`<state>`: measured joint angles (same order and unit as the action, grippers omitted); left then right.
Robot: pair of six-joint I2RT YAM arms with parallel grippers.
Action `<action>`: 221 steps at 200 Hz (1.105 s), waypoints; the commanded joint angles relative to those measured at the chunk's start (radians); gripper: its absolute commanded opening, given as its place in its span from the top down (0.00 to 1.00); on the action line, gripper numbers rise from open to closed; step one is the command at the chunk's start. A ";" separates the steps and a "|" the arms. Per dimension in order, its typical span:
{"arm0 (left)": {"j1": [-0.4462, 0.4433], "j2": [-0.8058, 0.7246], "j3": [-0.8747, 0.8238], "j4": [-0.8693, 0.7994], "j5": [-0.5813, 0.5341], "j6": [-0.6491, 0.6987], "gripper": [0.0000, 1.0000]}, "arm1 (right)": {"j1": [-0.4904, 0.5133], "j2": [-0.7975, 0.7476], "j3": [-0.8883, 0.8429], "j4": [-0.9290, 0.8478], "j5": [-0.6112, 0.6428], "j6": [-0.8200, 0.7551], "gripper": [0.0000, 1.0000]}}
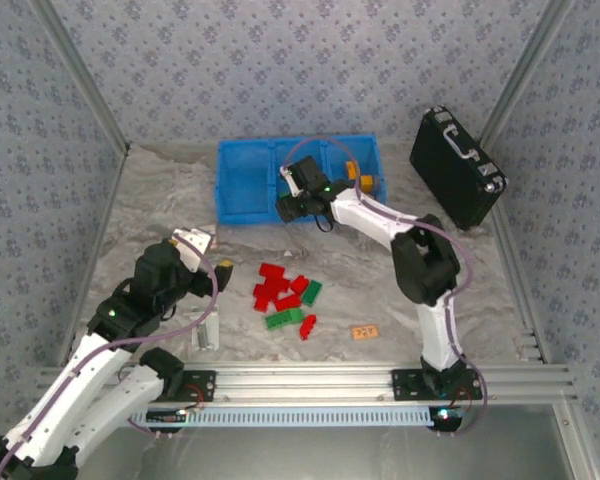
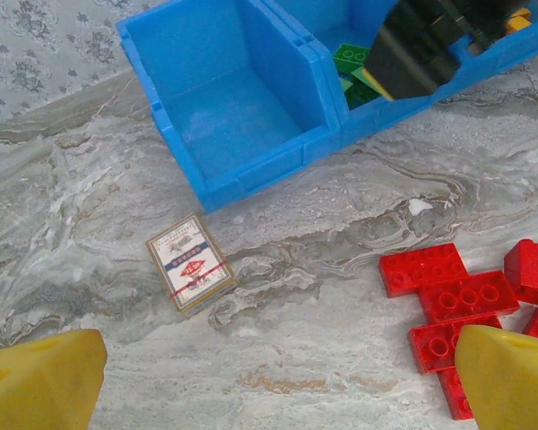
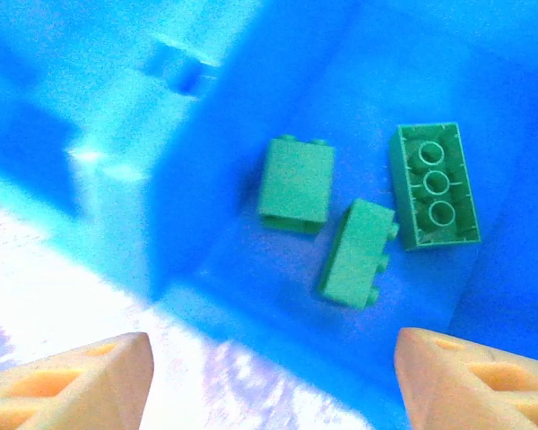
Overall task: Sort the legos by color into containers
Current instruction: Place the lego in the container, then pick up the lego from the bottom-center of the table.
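Observation:
The blue tray (image 1: 242, 205) stands at the back with three containers side by side. My right gripper (image 1: 296, 207) hovers open over the front of the middle container, nothing between its fingers. Below it three green legos (image 3: 359, 251) lie on that container's floor (image 3: 251, 296). Orange-yellow legos (image 1: 365, 179) sit in the right container. The left container (image 2: 238, 116) holds nothing. Red and green legos (image 1: 285, 297) lie in a loose pile mid-table. My left gripper (image 2: 278, 376) is open above bare table, just left of the red legos (image 2: 448, 296).
A card deck (image 2: 190, 273) lies in front of the tray's left end. A black case (image 1: 458, 168) leans at the back right. A pale-orange tag (image 1: 365, 331) lies right of the pile, and a grey-white bracket (image 1: 208, 330) sits near the left arm.

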<state>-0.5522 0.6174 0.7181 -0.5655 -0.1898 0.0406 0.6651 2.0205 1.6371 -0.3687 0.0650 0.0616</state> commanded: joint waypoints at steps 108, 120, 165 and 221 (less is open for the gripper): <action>0.008 0.030 0.007 0.028 0.073 -0.006 0.00 | 0.204 -0.492 -0.655 -0.058 -0.022 0.243 0.23; 0.008 0.042 0.013 0.021 0.075 -0.008 0.00 | 0.211 -0.511 -0.696 -0.054 -0.029 0.276 0.23; 0.009 0.051 0.015 0.015 0.063 -0.007 0.00 | 0.219 -0.523 -0.786 0.014 -0.096 0.277 0.19; 0.009 0.068 0.020 0.008 0.060 -0.007 0.00 | 0.206 -0.473 -0.769 0.016 -0.096 0.172 0.10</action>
<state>-0.5495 0.6773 0.7181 -0.5652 -0.1417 0.0402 0.8776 1.5169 0.8478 -0.3580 -0.0193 0.2867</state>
